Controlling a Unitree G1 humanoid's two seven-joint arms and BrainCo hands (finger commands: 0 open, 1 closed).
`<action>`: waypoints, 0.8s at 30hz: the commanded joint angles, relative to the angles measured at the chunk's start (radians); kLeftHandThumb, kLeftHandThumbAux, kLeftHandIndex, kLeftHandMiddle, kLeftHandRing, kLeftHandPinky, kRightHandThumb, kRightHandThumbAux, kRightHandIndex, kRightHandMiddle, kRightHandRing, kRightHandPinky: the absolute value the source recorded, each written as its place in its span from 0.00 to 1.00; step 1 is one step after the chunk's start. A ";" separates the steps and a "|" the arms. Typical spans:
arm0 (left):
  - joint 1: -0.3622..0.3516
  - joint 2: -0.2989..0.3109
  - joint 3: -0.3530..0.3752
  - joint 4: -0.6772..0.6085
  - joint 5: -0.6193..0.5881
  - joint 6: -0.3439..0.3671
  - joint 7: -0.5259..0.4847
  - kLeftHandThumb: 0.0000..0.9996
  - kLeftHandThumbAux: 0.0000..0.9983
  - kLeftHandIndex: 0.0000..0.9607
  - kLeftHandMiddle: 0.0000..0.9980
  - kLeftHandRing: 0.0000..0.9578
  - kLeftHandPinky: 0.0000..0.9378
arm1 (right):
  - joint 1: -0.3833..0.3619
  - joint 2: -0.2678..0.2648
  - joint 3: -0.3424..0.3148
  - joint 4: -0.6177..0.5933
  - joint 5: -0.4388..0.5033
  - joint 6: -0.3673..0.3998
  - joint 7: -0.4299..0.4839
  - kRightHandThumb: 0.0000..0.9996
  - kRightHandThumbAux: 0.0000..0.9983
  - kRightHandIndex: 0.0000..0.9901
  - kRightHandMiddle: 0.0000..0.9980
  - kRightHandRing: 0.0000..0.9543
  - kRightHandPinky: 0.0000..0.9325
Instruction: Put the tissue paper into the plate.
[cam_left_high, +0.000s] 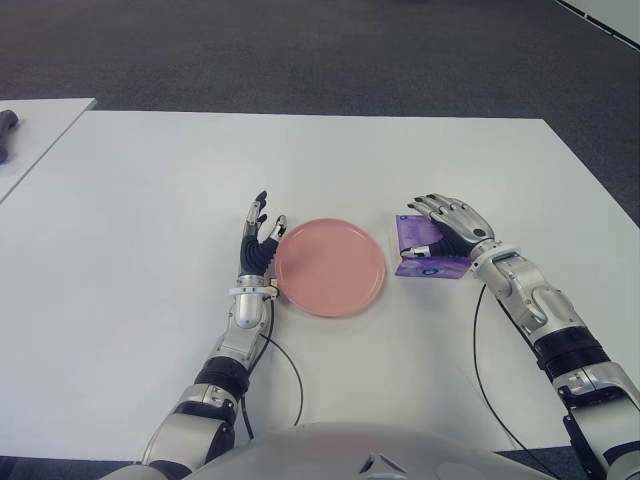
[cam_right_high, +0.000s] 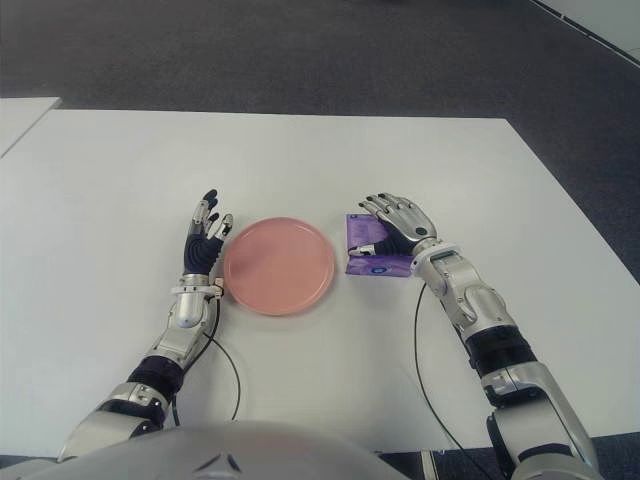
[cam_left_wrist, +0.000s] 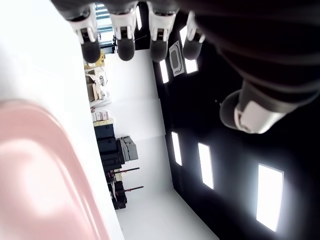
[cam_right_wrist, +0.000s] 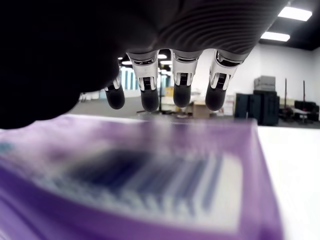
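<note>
White tabletop (cam_left_high: 150, 200) carries a purple tissue pack (cam_left_high: 425, 250), just right of the pink plate (cam_left_high: 330, 267), well back from the near edge. Right robot hand (cam_left_high: 450, 225) arches over it, fingers spread, not closed. Likely light, soft, slick wrapper: grip its long sides. Left robot hand (cam_left_high: 258, 240) spread beside the plate's left rim.

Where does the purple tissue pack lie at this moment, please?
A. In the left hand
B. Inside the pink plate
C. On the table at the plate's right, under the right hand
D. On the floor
C: the tissue pack lies on the table right of the empty plate, the right hand over it.
</note>
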 joint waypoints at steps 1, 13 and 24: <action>0.105 0.002 -0.007 0.059 0.008 0.021 -0.016 0.01 0.47 0.00 0.00 0.00 0.00 | -0.012 0.001 0.021 0.040 0.009 -0.028 -0.021 0.34 0.21 0.00 0.00 0.00 0.00; 0.107 0.003 -0.002 0.042 0.001 0.026 -0.036 0.02 0.47 0.00 0.00 0.00 0.00 | -0.003 -0.007 0.030 0.044 0.016 -0.043 -0.033 0.33 0.20 0.00 0.00 0.00 0.00; 0.104 0.007 0.000 0.048 0.002 0.022 -0.042 0.02 0.47 0.00 0.00 0.00 0.00 | 0.009 -0.020 0.028 0.026 0.020 -0.044 -0.019 0.32 0.19 0.00 0.00 0.00 0.00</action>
